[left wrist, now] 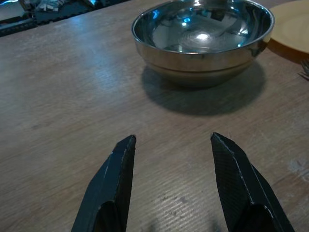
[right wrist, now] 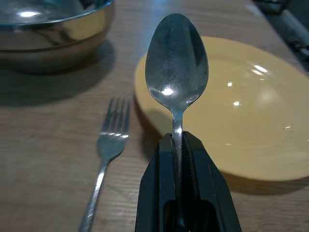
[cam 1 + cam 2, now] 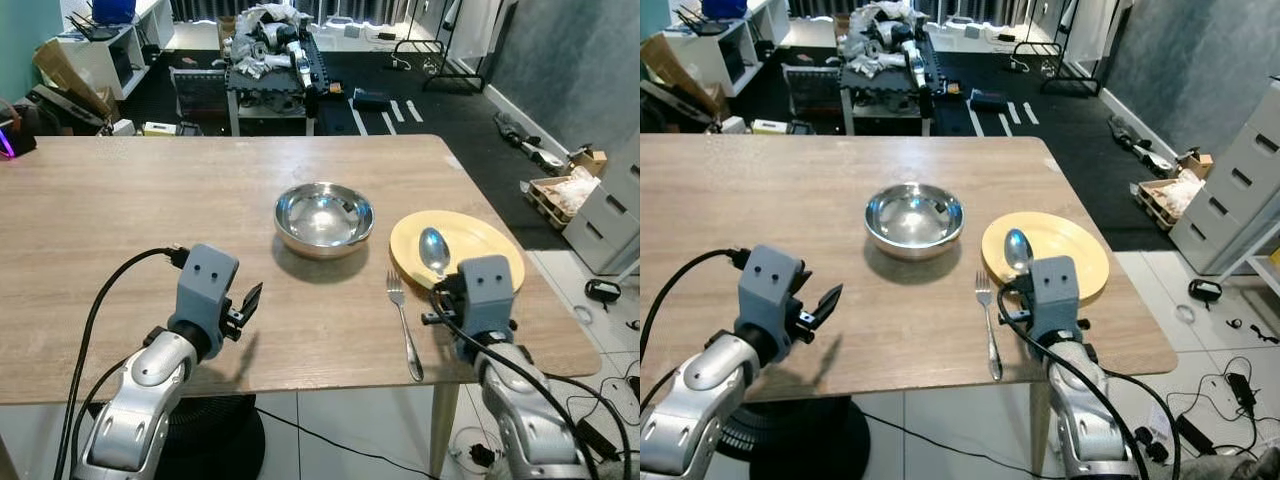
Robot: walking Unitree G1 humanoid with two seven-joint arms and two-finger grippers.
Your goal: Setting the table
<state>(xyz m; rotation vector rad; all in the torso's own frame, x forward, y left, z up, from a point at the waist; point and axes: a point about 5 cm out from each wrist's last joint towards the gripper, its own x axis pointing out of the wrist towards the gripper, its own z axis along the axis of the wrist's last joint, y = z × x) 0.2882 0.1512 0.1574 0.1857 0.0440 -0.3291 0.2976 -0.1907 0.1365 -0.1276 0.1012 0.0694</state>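
A steel bowl (image 3: 324, 217) sits mid-table on the wooden table (image 3: 120, 220). To its right lies a yellow plate (image 3: 480, 245), and a fork (image 3: 405, 325) lies just left of the plate, tines pointing away from me. My right gripper (image 2: 177, 145) is shut on a metal spoon (image 2: 176, 65), holding it by the handle with the bowl end sticking out over the plate's near-left rim. My left gripper (image 1: 173, 140) hovers open over bare wood, short of the steel bowl (image 1: 203, 38), nothing between its fingers.
The table's right edge and front edge are close to the plate and fork. Beyond the table stand a cluttered cart (image 3: 270, 60), white shelves (image 3: 105, 45) and boxes on the floor at right (image 3: 565, 195). Bare wood spreads left of the bowl.
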